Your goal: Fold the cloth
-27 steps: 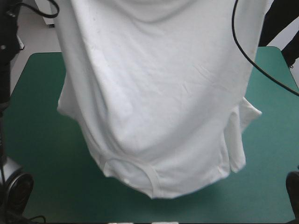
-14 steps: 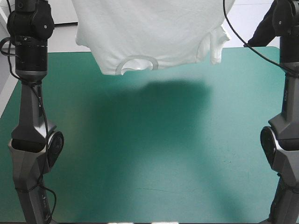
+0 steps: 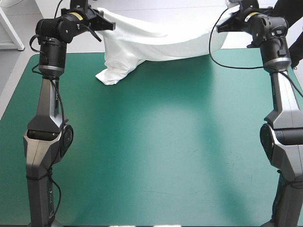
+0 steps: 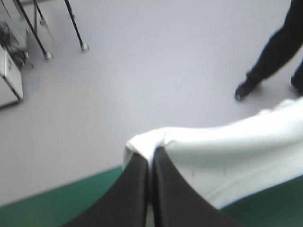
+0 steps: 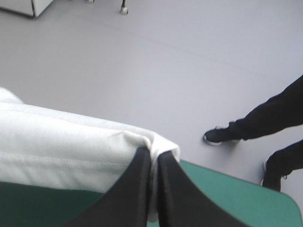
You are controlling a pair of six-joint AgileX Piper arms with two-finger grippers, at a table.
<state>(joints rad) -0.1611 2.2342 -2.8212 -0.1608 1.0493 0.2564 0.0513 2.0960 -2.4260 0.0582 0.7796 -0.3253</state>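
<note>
Looking down from the high view, you have the T-shirt [image 3: 161,40] strung between the left gripper [image 3: 103,23] and the right gripper [image 3: 226,24] along the far edge of the teal-green cover [image 3: 156,142]. It sags in the middle, and a hanging end near the left gripper rests crumpled on the cover. In the left wrist view the black fingers [image 4: 135,189] are pressed all but together on a corner of the white cloth, which runs off to one side of the gripper above the table's edge. In the right wrist view the fingers [image 5: 135,189] likewise pinch a seamed edge, and the sheet stretches away beside them. By my reading you are at the laying-out step, with no fold made yet. Next you will likely need to draw both grippers evenly toward the near edge while lowering, with the span taut so the shirt lands flat. Watch the bunched end by the left gripper, which could drag into a crease.
</note>
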